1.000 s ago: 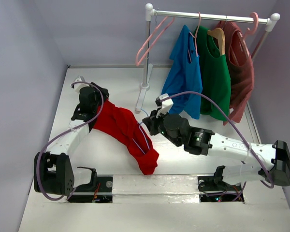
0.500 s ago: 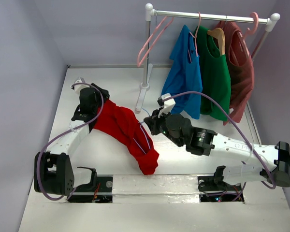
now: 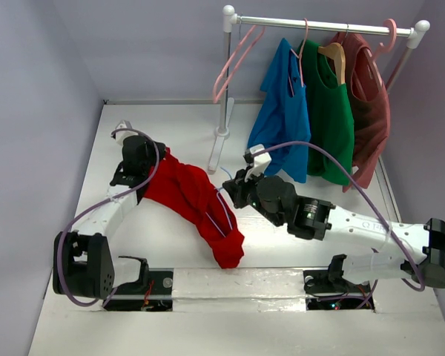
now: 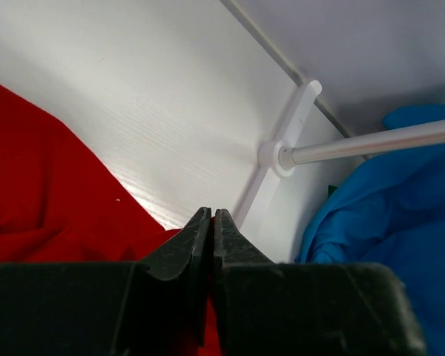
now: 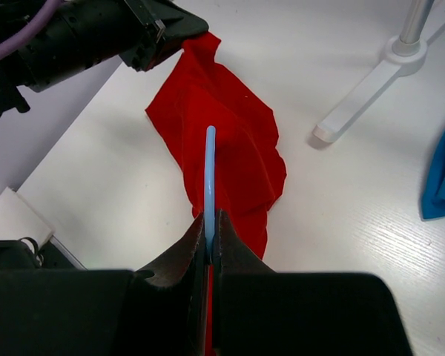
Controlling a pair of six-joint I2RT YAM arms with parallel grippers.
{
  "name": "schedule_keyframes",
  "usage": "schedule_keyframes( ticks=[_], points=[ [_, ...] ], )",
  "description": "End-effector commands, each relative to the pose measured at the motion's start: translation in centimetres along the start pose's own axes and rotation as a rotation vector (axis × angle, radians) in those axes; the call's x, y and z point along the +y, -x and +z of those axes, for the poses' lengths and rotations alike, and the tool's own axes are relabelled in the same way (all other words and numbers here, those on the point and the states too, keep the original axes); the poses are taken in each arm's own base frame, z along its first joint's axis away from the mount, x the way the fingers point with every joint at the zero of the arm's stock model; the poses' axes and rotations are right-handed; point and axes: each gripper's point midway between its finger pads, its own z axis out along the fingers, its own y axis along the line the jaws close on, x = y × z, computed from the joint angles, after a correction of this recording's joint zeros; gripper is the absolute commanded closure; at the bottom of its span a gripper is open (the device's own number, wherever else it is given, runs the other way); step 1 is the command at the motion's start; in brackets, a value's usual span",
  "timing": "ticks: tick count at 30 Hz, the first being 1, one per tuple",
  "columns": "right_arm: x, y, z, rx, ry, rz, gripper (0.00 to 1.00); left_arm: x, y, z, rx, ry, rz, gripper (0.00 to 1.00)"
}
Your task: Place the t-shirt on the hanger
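Observation:
The bright red t-shirt (image 3: 191, 196) lies bunched in a long strip on the white table, running from upper left to lower right. My left gripper (image 3: 160, 163) is shut on its upper-left edge, with red fabric (image 4: 44, 178) pinched low between the jaws of that gripper (image 4: 211, 216). My right gripper (image 5: 211, 222) is shut on the thin light-blue hanger (image 5: 209, 174), whose rod points out over the t-shirt (image 5: 230, 141). From above, the right gripper (image 3: 230, 190) sits at the shirt's right edge, and the hanger (image 3: 222, 211) shows as a pale line across the cloth.
A clothes rack stands at the back with its white foot (image 3: 218, 145) close to both grippers. On it hang pink hangers (image 3: 233, 59), a blue shirt (image 3: 285, 111), a green shirt (image 3: 330, 119) and a maroon shirt (image 3: 369, 104). The left arm (image 5: 89, 33) crosses the right wrist view's top left.
The left jaws closed on the t-shirt's edge. The right arm with the hanger drifted slightly rightward. The t-shirt has barely shifted.

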Motion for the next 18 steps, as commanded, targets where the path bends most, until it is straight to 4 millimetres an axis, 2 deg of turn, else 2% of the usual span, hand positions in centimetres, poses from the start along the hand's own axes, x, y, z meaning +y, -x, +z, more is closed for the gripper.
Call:
schedule_keyframes(
  ticks=[1,6,8,9,12,14,17,18],
  points=[
    [-0.5,1.1,-0.8,-0.042,-0.009,0.028,1.00,-3.2,4.0,-0.8,-0.077,-0.082,0.007,1.00],
    [-1.7,-0.2,-1.7,-0.001,-0.031,0.011,1.00,-4.9,9.6,-1.6,-0.162,-0.095,0.024,1.00],
    [-2.0,-0.7,-2.1,0.019,-0.034,0.008,1.00,-4.7,10.9,-1.8,-0.175,-0.071,0.044,1.00],
    [-2.2,-1.3,-2.4,0.047,-0.037,-0.004,1.00,-4.7,12.2,-2.0,-0.200,-0.066,0.044,1.00],
    [-2.8,-2.6,-3.4,0.111,-0.038,-0.022,1.00,-4.6,14.1,-2.2,-0.230,-0.047,0.063,1.00],
    [-3.2,-2.7,-3.9,0.132,-0.051,-0.029,1.00,-4.3,14.8,-2.3,-0.242,-0.038,0.065,1.00],
    [-3.2,-1.7,-5.2,0.137,-0.044,-0.035,1.00,-3.4,15.8,-2.1,-0.251,-0.014,0.062,1.00],
    [-2.6,0.3,-5.9,0.103,-0.020,-0.021,1.00,-3.6,15.8,-2.2,-0.249,-0.023,0.063,1.00]
  ],
)
